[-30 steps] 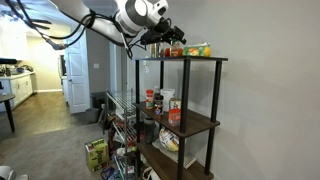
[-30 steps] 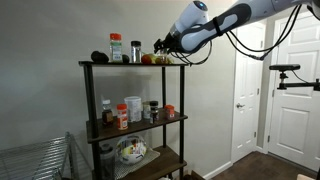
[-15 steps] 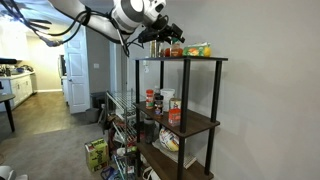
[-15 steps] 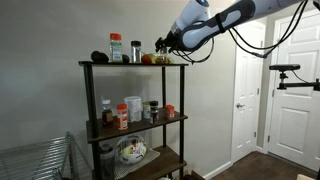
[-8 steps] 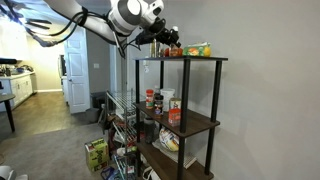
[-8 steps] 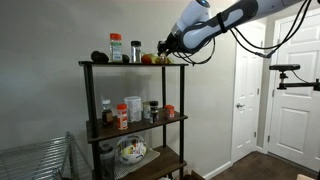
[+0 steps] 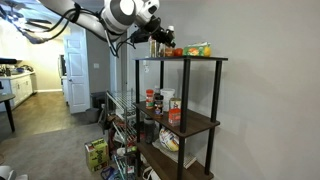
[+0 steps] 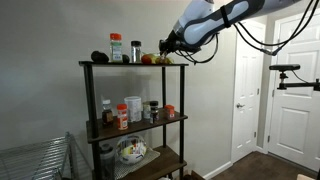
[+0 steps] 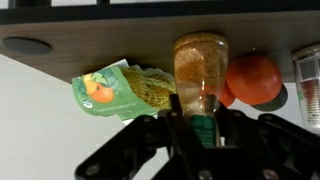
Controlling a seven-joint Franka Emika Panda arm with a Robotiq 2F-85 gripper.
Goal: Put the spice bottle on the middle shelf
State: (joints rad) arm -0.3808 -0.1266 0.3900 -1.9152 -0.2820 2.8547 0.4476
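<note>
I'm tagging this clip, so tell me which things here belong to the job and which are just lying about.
Part of the job: spice bottle, gripper holding it by the upper part, top shelf.
Just lying about: green pouch, round orange fruit, labelled container.

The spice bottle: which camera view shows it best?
The wrist view: the spice bottle fills the centre, its green upper part held in the claw. In both exterior views it is only a tiny shape at the claw, details unreadable.
</note>
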